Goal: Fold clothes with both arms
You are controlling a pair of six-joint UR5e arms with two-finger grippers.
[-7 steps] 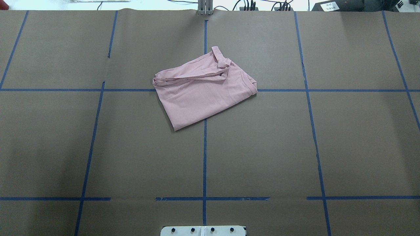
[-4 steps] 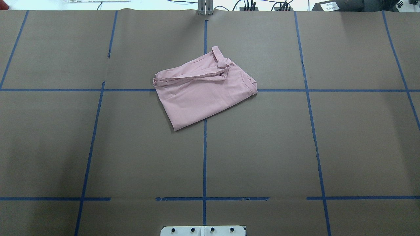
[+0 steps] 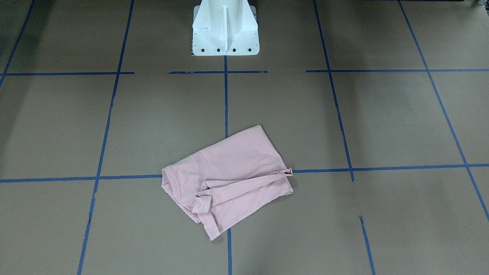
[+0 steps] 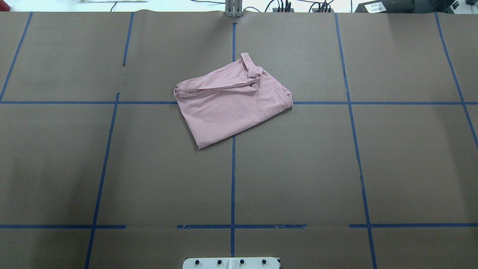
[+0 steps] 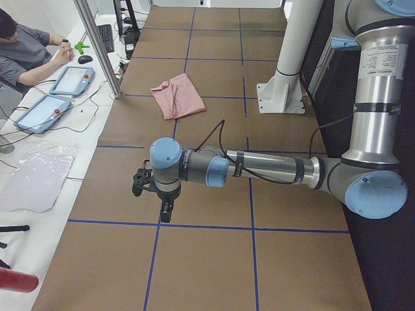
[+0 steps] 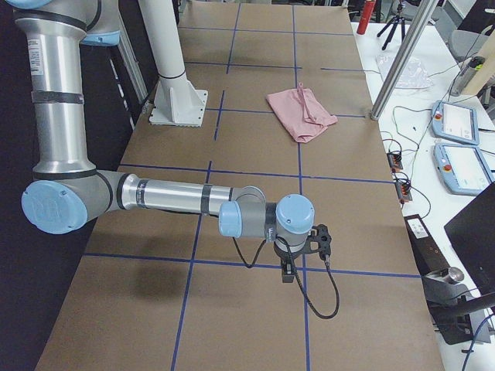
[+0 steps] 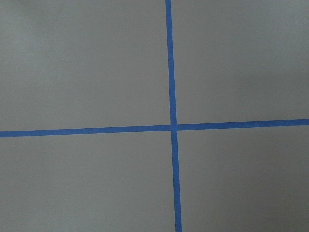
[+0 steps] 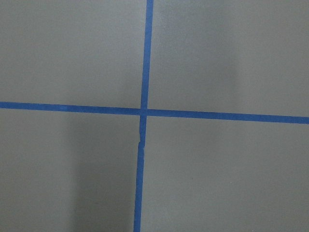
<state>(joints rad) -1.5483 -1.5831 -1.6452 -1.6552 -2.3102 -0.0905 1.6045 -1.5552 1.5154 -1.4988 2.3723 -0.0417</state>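
The clothes, a single light pink T-shirt (image 4: 231, 104), lie folded into a rough rectangle at the table's middle, a sleeve strip draped across the top. The shirt also shows from the front (image 3: 229, 175) and from both ends (image 5: 176, 95) (image 6: 302, 112); its print is hidden. Both arms hang far from it, over bare paper at opposite table ends. The left gripper (image 5: 166, 210) and the right gripper (image 6: 288, 270) show only in the side views, so I cannot tell whether they are open or shut. The wrist views hold only brown paper and blue tape crosses.
The white pedestal (image 3: 224, 26) stands at the robot's edge of the table. Blue tape lines (image 4: 233, 179) grid the brown paper. Beyond the far edge a seated person (image 5: 26, 52), tablets (image 5: 71, 81), cables and a metal post (image 5: 100, 48) sit on a side desk.
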